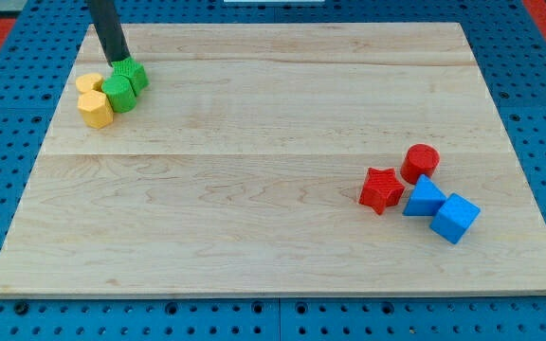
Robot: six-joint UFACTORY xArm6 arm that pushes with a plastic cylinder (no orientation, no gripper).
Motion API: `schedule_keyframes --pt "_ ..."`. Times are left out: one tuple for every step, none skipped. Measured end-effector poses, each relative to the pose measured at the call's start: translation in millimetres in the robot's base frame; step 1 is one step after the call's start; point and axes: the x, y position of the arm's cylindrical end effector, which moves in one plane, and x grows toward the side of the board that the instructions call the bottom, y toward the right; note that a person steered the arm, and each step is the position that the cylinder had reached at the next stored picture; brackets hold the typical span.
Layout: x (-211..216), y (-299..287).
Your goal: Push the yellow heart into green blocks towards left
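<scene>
8 small blocks sit on the wooden board (pixel 254 189), split into 2 groups. In the upper left of the frame, 2 yellow and 2 green blocks are bunched up and touching: the yellow heart (pixel 89 83), a yellow hexagon block (pixel 95 109), a green star-like block (pixel 118 93) and a green cylinder (pixel 135 74). The heart is already against the green cylinder, so the push looks about done. My tip (pixel 119 62) is just a plain rod, so it holds nothing; it rests right at the top edge of the green star-like block. In the lower right, well apart, sit a red star (pixel 380 189), a red cylinder (pixel 420 162), a blue triangle-like block (pixel 425 199) and a blue cube (pixel 455 218). No box, bowl or tray is in this view.
</scene>
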Motion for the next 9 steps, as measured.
schedule_keyframes --pt "-7 -46" --pt "16 -84" --pt "48 -85" --pt "75 -83" --pt "71 -51" --pt "71 -40" --pt "73 -46" --pt "64 -69" --pt "63 -24"
